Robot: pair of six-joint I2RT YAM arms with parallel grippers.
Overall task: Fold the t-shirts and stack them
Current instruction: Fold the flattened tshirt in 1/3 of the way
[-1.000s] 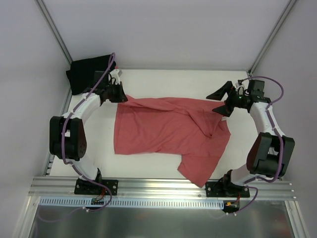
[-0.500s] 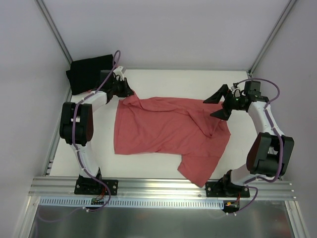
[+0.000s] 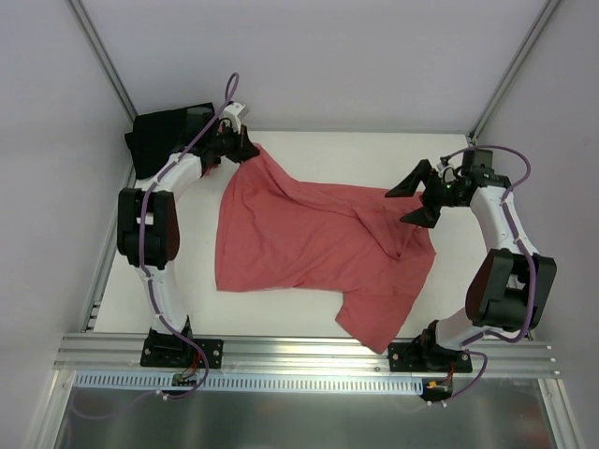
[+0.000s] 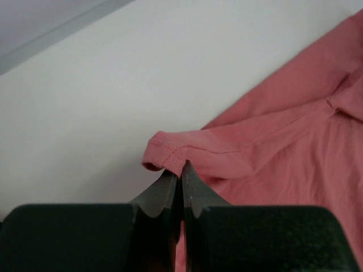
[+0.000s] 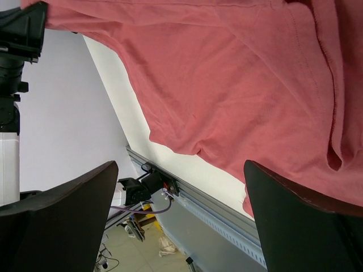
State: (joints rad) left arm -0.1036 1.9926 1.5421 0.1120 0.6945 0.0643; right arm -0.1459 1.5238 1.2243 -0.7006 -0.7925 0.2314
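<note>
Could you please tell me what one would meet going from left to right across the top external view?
Folded black cotton t-shirt → left gripper, shut on a corner of the spread coral-red cotton t-shirt → open right gripper.

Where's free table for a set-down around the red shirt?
Bare table along the far edge, between left hand and right hand, beyond the coral-red shirt; also a near strip below its hem. Crowded: far-left corner, with the black shirt and left arm.
</note>
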